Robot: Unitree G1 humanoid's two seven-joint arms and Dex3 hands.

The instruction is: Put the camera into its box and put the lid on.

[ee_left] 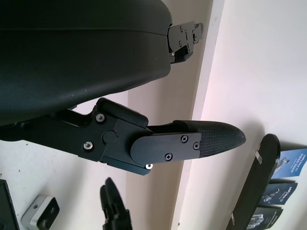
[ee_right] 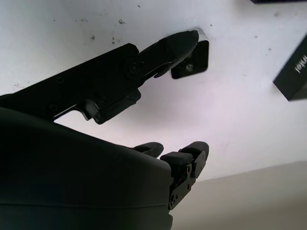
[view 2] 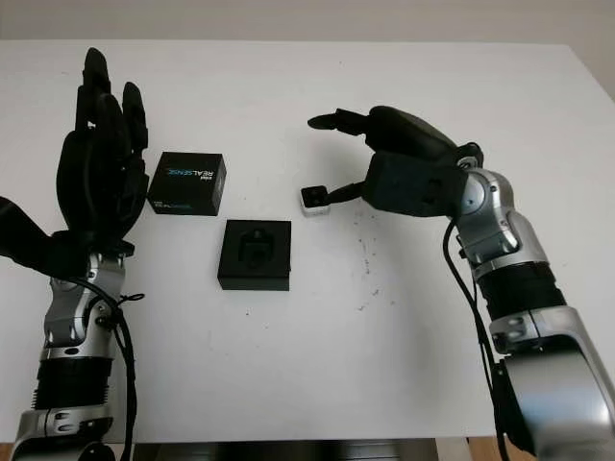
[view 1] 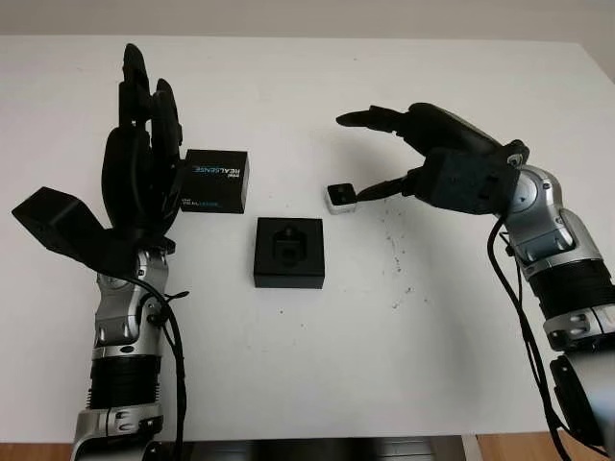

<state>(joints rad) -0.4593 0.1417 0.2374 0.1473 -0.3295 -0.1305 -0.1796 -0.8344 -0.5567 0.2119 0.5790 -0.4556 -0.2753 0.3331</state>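
The camera [view 1: 340, 198], a small silver cube with a dark front, lies on the white table [view 1: 404, 365] just right of centre. My right hand [view 1: 363, 158] arches over it, open, with the thumb tip [ee_right: 188, 38] touching the side of the camera [ee_right: 195, 61]. The black box base [view 1: 289, 252] with its foam recess sits in the middle, open side up. Its black lid [view 1: 215, 180], printed REALSENSE, lies behind it to the left. My left hand [view 1: 144, 115] points forward, open, beside the lid's left edge, holding nothing.
Small dark specks mark the table [view 2: 370, 259] to the right of the box base. The table's far edge meets a pale wall at the back. The near edge runs beneath both forearms.
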